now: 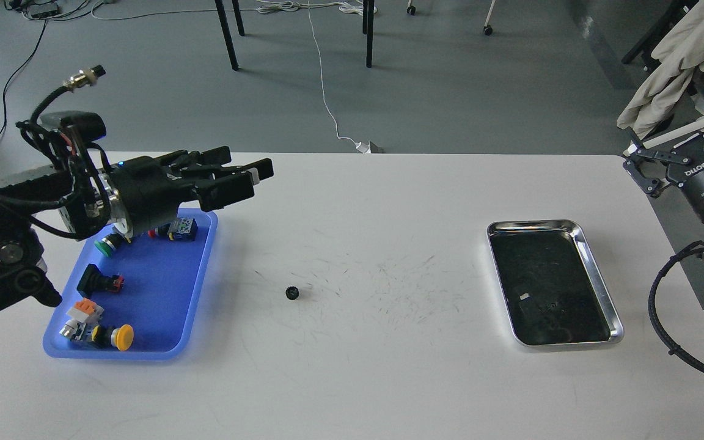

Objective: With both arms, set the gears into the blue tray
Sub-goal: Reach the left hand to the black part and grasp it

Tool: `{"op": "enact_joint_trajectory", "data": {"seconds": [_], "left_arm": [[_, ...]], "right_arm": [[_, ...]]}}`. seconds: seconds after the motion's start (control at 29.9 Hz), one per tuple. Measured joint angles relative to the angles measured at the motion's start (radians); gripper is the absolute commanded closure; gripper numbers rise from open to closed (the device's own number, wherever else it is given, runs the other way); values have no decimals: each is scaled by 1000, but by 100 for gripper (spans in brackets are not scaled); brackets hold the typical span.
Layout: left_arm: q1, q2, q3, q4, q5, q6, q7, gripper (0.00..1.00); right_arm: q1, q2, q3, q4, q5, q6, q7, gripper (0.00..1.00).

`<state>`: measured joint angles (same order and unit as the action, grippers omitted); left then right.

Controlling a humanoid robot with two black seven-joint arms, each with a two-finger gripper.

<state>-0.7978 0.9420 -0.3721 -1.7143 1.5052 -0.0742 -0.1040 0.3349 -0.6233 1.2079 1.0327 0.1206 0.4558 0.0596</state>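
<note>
A single black gear (293, 294) lay on the scuffed white table (352, 379), out in the open between the blue tray (196, 287) on the left and a shiny steel tray (596, 275) with a dark inside on the right, nearer the blue one and touching neither. The left arm (16, 244) reached in from the left edge over the blue tray's far end, its left claw (248, 178) pointing right across the table; the fingers (251, 173) were wide open, and nothing was held between them. The claw stood above and to the left of the gear, well apart from it. Inside the blue tray sat several push-button switches: a green-capped button (106, 245), a red-capped button (172, 230) partly hidden by the arm, a black switch block (98, 280) with a red tip, an orange-and-grey part (84, 310) and a yellow-capped button (120, 337). No gear could be made out in the blue tray. At the far right edge the right claw (673, 143) hung off the table beside a pale cloth (663, 79), its fingers spread wide and empty
</note>
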Motion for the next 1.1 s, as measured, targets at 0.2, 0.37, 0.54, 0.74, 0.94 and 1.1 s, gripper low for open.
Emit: {"op": "enact_joint_trajectory", "data": {"seconds": [0.2, 0.37, 0.54, 0.74, 0.94, 1.1], "left_arm": [[44, -159, 98, 80, 354, 15, 37, 3], [141, -251, 105, 184, 537, 69, 38, 4], [200, -317, 99, 275, 622, 102, 38, 5], [260, -382, 92, 359, 674, 119, 38, 9], [295, -421, 88, 406, 677, 138, 36, 16], [303, -437, 88, 442, 677, 148, 33, 24]], "right_arm": [[-1, 22, -7, -57, 8, 17, 0, 3], [-1, 26, -10, -80, 8, 18, 0, 3], [-1, 27, -14, -86, 8, 18, 0, 3], [3, 27, -14, -99, 8, 18, 0, 3], [2, 21, -15, -102, 8, 21, 0, 3], [2, 16, -15, -103, 8, 26, 0, 3]]}}
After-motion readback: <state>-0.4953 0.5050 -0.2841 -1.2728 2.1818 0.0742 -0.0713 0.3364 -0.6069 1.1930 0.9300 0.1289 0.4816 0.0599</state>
